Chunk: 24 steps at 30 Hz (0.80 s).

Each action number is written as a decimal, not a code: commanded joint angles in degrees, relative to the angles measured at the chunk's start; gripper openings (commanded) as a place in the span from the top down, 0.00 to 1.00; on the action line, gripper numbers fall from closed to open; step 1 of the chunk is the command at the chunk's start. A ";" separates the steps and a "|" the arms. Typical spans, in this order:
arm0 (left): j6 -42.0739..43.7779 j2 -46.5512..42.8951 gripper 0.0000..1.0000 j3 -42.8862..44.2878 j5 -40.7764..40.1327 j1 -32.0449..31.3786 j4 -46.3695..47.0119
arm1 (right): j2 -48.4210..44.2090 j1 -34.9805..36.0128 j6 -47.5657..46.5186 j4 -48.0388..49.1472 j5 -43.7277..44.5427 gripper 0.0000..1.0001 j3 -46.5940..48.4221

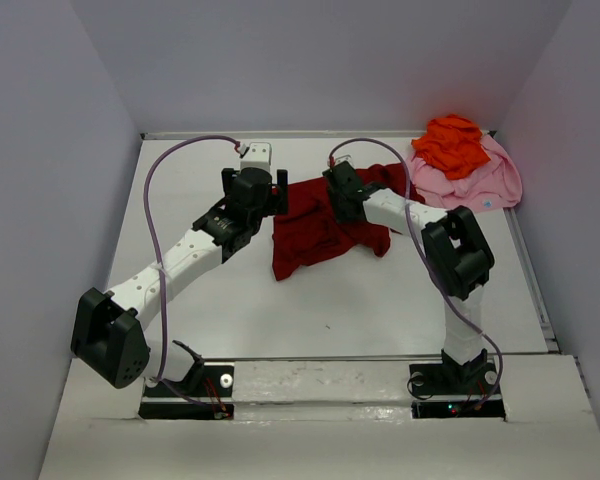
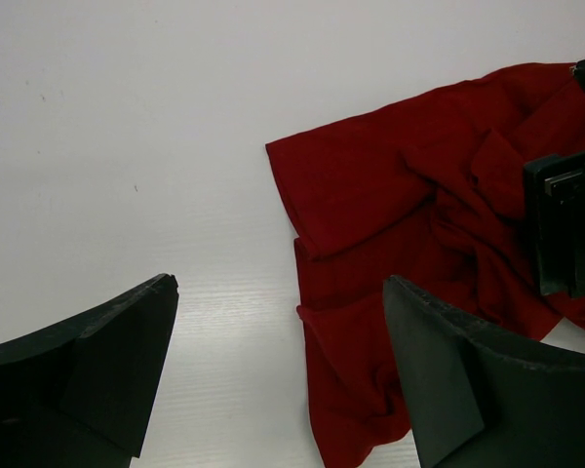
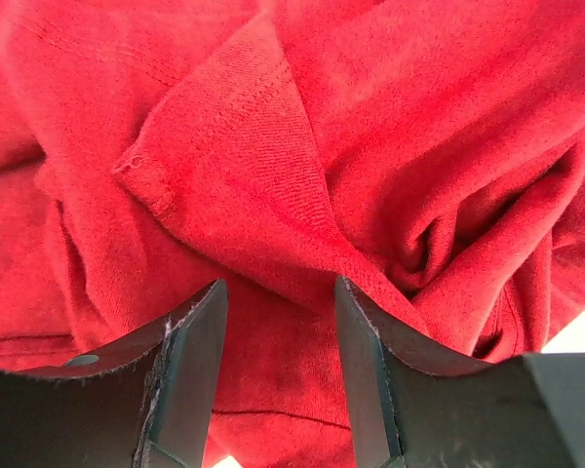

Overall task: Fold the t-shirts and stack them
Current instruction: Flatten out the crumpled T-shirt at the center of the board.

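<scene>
While the dark red t-shirt (image 1: 315, 235) lies crumpled near the middle of the table (image 1: 360, 310), the bright orange t-shirt (image 1: 452, 143) rests on the light pink t-shirt (image 1: 485, 185) in the far right corner, right next to it. The right gripper (image 3: 278, 292) points down on the red cloth, jaws partly apart over a raised fold, not pinching it. The left gripper (image 2: 278, 283) hovers beside the shirt's left edge, spread wide, holding nothing. Both arms reach forward with bent elbows. The table is white, between plain pale walls (image 1: 320, 60).

One t-shirt (image 1: 320, 235) is laid centrally on the tabletop (image 1: 360, 310). A second t-shirt (image 1: 450, 145) is piled on a third t-shirt (image 1: 485, 185), far right.
</scene>
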 commanded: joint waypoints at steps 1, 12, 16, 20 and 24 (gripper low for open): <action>0.26 -1.60 0.04 2.69 -0.36 -0.15 0.38 | 0.43 0.19 -0.43 1.71 2.15 0.46 0.45; 0.17 -1.69 0.04 2.69 -0.18 -0.24 0.38 | 2.80 0.19 -2.27 1.71 6.36 0.46 3.34; 0.17 -1.69 0.04 2.52 -0.18 -0.24 0.38 | 4.64 0.19 -2.98 1.80 7.16 0.46 5.10; 0.17 -1.69 0.04 2.52 -0.01 -0.24 0.47 | 5.70 0.19 -3.07 1.97 6.98 0.47 6.42; 0.17 -1.43 0.04 2.60 0.17 -0.33 0.47 | 6.05 0.19 -3.68 1.98 6.63 0.47 8.26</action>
